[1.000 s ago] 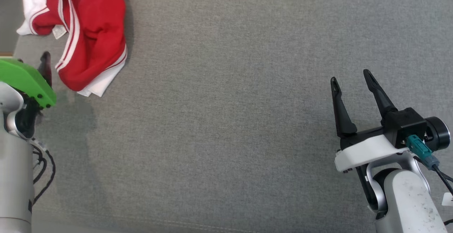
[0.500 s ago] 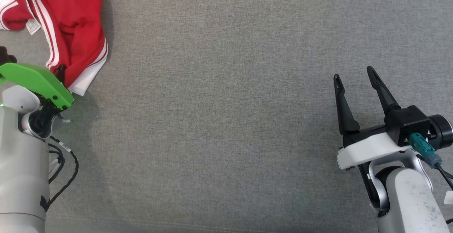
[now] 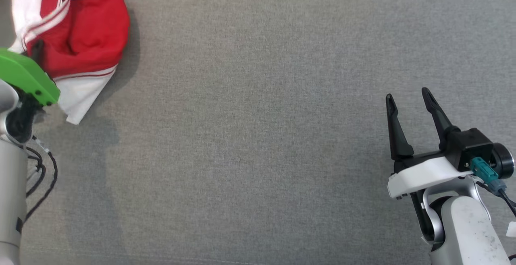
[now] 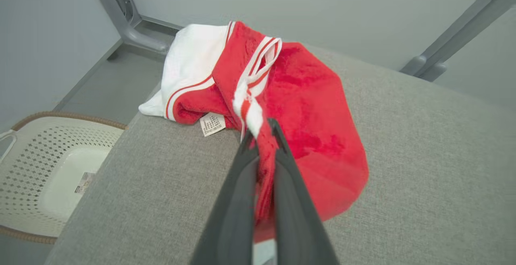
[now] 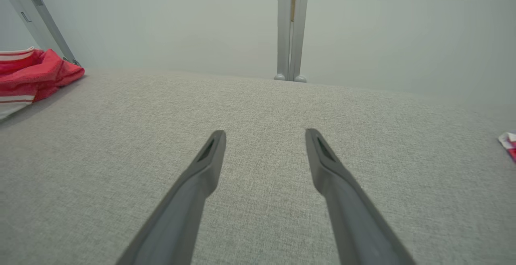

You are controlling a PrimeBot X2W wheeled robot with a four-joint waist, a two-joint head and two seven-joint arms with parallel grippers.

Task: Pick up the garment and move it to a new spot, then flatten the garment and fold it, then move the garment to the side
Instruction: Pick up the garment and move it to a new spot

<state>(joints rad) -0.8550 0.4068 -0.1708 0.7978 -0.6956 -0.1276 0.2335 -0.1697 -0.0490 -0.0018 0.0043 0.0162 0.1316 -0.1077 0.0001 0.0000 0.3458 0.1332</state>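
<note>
"Left wrist view: what do the left fingers [image 4: 238,188] hold?"

"They pinch the red and white garment [image 4: 314,108], bunched at the far left of the desk [image 3: 258,136]. The right fingers [image 5: 197,184] are wide apart and hold nothing."

"What is left to do?"

"Nearly all of it: moving, flattening, folding."

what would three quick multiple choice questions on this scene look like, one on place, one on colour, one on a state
1. Where in the head view does the garment lie? A) upper left B) centre C) lower right
2. What colours is the garment? A) blue and yellow B) red and white C) all black
3. How is the left claw? A) wide open B) shut on the garment C) shut on nothing
Key: 1 A, bunched at the upper-left corner; 2 B, red cloth with white bands; 3 B, red fabric pinched between its fingers.
</note>
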